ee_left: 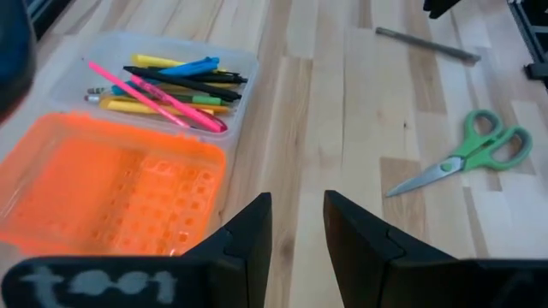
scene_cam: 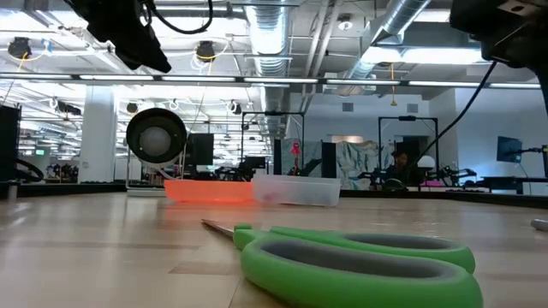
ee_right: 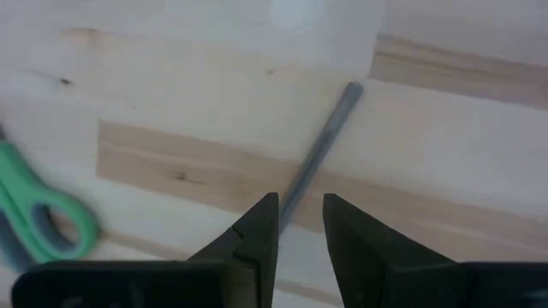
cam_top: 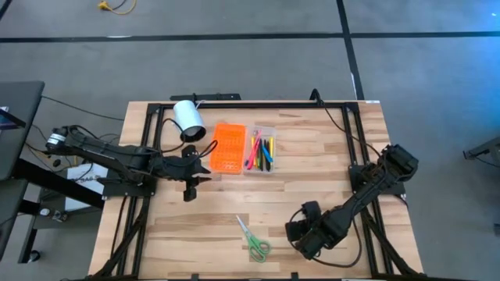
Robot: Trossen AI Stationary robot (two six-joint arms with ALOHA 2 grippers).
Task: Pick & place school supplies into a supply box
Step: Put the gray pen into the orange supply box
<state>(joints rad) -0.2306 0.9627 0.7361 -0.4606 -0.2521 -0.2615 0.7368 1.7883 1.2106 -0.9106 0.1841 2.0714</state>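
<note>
Right hand (ee_right: 300, 227): low over the near right part of the counter (cam_top: 328, 164), fingers slightly parted, holding nothing, a grey pencil (ee_right: 318, 147) lying just ahead of the tips. Green-handled scissors (cam_top: 253, 240) flat on the counter beside it. Left hand (ee_left: 297, 231): fingers narrowly apart, empty, hovering just short of the orange lid (cam_top: 228, 147). Clear tray (cam_top: 261, 151) touching the lid, holding pens and pencils (ee_left: 171, 84). White lamp head raised above the counter near the lid.

Both my arms are matte black, jointed, with black cabling. Left gripper (ee_left: 295, 235): dark angular wedge fingers, blurred white lettering on its body. Right gripper (ee_right: 300, 235): identical dark fingers.
</note>
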